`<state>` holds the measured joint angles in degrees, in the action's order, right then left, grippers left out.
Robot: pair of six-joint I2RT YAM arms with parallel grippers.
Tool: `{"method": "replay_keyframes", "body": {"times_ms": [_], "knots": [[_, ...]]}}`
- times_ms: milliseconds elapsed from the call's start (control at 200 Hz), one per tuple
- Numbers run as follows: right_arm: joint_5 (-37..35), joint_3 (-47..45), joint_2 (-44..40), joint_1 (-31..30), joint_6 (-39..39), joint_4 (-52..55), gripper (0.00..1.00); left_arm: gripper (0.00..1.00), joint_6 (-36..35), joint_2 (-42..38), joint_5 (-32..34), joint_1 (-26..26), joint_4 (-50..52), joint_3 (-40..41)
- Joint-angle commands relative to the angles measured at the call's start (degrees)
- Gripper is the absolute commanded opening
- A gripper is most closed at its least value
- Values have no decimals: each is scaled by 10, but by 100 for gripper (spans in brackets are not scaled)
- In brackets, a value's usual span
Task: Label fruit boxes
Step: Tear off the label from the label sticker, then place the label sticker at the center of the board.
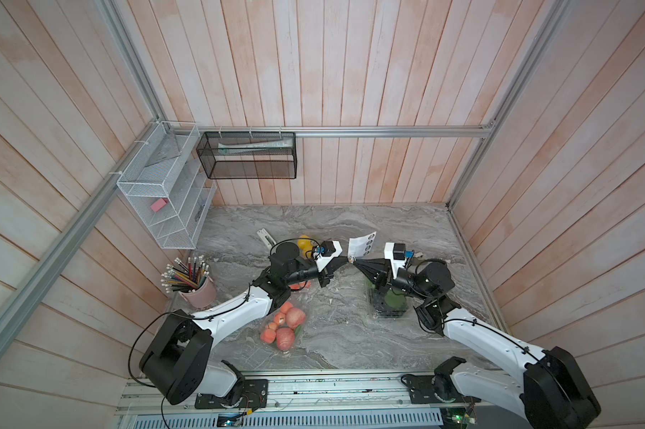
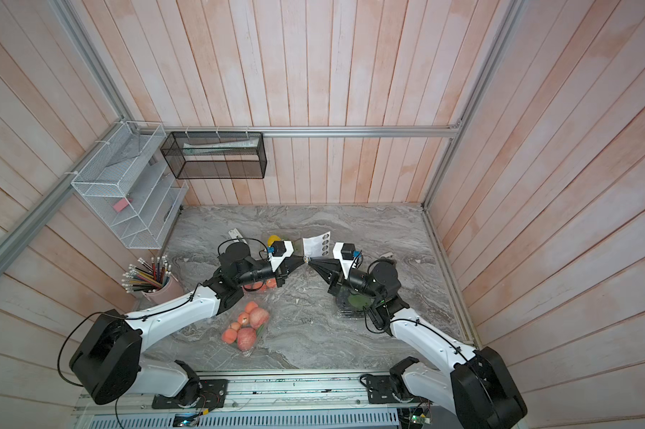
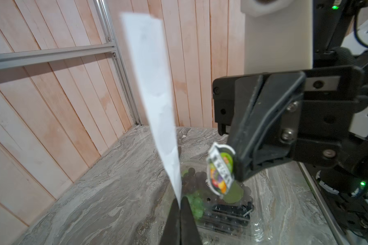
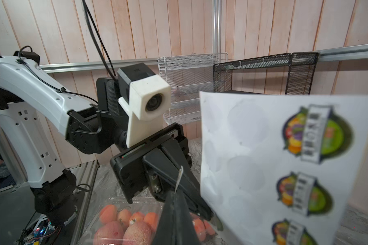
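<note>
Grape box (image 3: pixel 227 214) lies beneath; left tool (image 3: pixel 179 201) pinches sticker sheet (image 3: pixel 155 84), right tool (image 3: pixel 239 169) a sticker (image 3: pixel 220 169).

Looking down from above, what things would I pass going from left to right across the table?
Cup of pencils → front box of apples → sheet of stickers, held up off the table → box of grapes, partly hidden under an arm.
</note>
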<state>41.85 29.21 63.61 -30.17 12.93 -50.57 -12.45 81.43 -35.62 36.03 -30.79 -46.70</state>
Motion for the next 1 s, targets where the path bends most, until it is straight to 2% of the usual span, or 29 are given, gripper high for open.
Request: {"method": "replay_keyframes", "body": {"times_ms": [0,140,260,450,505,665,840,995], "knots": [[15,-9,-5,-3,18,-25,0,0,-5,-1,23,2,7,-4],[13,-18,-14,-4,30,-29,0,0,-1,1,35,2,17,-7],[-7,-27,-30,-3,44,-28,0,0,16,6,20,1,70,-22],[-51,-23,-56,5,82,31,0,0,164,2,-8,2,133,-10],[-57,-19,-60,6,85,50,0,0,238,7,-5,3,163,-12],[-58,-16,-67,11,93,66,0,0,344,37,-9,5,255,-26],[-58,-19,-72,12,101,65,0,0,414,77,-6,4,324,-40],[-54,-26,-78,12,106,65,0,0,401,126,-5,4,413,-80]]}}
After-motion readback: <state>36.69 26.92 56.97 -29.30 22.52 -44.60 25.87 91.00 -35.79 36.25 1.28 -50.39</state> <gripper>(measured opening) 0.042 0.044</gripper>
